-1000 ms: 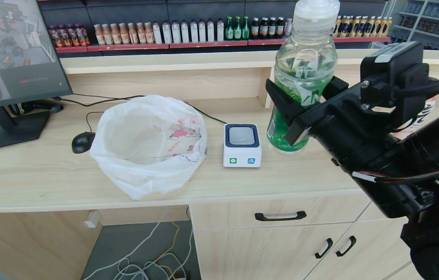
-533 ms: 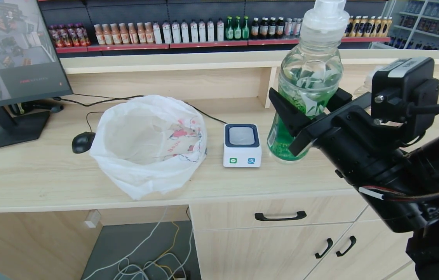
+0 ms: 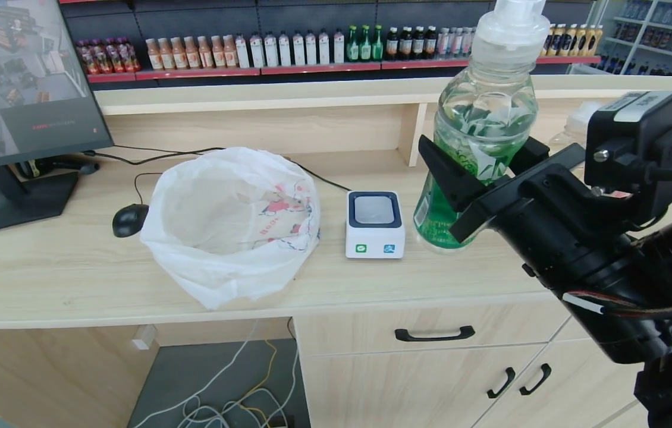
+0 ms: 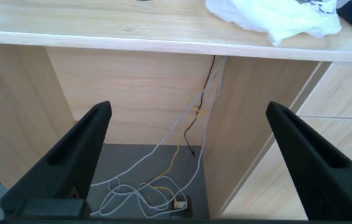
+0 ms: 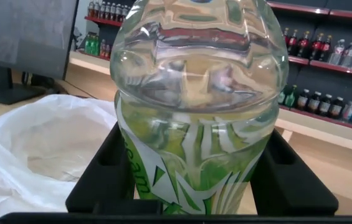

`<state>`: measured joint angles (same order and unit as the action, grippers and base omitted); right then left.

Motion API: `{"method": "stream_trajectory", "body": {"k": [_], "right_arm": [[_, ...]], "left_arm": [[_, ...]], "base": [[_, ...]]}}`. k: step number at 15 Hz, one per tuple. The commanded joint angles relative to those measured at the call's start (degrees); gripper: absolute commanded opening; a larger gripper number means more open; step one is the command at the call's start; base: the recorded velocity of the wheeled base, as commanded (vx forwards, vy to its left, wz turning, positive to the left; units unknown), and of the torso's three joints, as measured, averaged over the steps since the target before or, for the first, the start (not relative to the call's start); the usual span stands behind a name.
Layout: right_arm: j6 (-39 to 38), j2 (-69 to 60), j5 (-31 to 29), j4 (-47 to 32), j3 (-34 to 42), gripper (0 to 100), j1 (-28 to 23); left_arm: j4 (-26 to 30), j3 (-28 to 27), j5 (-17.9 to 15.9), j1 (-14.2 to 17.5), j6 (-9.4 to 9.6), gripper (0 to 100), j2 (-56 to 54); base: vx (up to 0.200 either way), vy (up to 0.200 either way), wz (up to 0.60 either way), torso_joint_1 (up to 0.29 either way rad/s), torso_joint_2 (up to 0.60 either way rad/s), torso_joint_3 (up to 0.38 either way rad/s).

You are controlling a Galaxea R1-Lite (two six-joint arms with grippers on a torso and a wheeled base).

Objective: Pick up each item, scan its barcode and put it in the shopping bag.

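Note:
My right gripper (image 3: pixel 481 172) is shut on a clear bottle with a green label (image 3: pixel 479 137), held upright above the counter just right of the white barcode scanner (image 3: pixel 373 224). In the right wrist view the bottle (image 5: pixel 197 106) sits between the two black fingers, with the shopping bag (image 5: pixel 38 149) behind it. The white plastic shopping bag (image 3: pixel 232 220) stands open on the counter left of the scanner. My left gripper (image 4: pixel 185 155) hangs open below the counter's front edge, over the floor cables, holding nothing.
A monitor (image 3: pixel 15 77) stands at the counter's far left with a black mouse (image 3: pixel 129 220) beside the bag. A raised wooden ledge (image 3: pixel 264 98) runs along the back. Drawers with black handles (image 3: pixel 434 334) sit under the counter. Another item (image 3: pixel 580 122) shows behind my right arm.
My right gripper has carried the bottle a little right and down, then held near the scanner's right side. The head view has shifted slightly. The bag and scanner stay put.

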<state>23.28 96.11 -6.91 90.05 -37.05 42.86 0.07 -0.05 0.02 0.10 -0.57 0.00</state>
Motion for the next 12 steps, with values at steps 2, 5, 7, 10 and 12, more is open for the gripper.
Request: {"method": "stream_trajectory", "body": {"k": [2,5,7,10,12], "right_arm": [[0.01,-0.22,0.06,-0.23,0.05,0,0.12],[0.01,-1.10,0.06,-0.23,-0.04,0,0.12],[0.01,-1.28,0.06,-0.32,0.05,0,0.12],[0.45,-1.10,0.94,-0.32,-0.48,0,-0.06],[2.82,-0.84,2.61,-0.23,-0.75,0,-1.11]], "left_arm": [[0.01,0.05,0.06,-0.01,-0.04,100,0.00],[0.01,0.05,0.06,-0.01,-0.04,100,0.00],[0.01,0.05,0.06,-0.01,-0.04,100,0.00],[0.01,-0.04,0.06,-0.01,-0.04,100,0.00],[0.01,-0.04,0.06,-0.01,-0.04,100,0.00]], "base": [[0.000,0.200,0.00,0.015,0.00,0.002],[0.000,0.200,0.00,-0.001,0.00,0.002],[0.000,0.000,0.00,0.000,0.00,0.000],[0.000,0.000,0.00,0.000,0.00,0.000],[0.000,0.000,0.00,0.000,0.00,0.000]]}}
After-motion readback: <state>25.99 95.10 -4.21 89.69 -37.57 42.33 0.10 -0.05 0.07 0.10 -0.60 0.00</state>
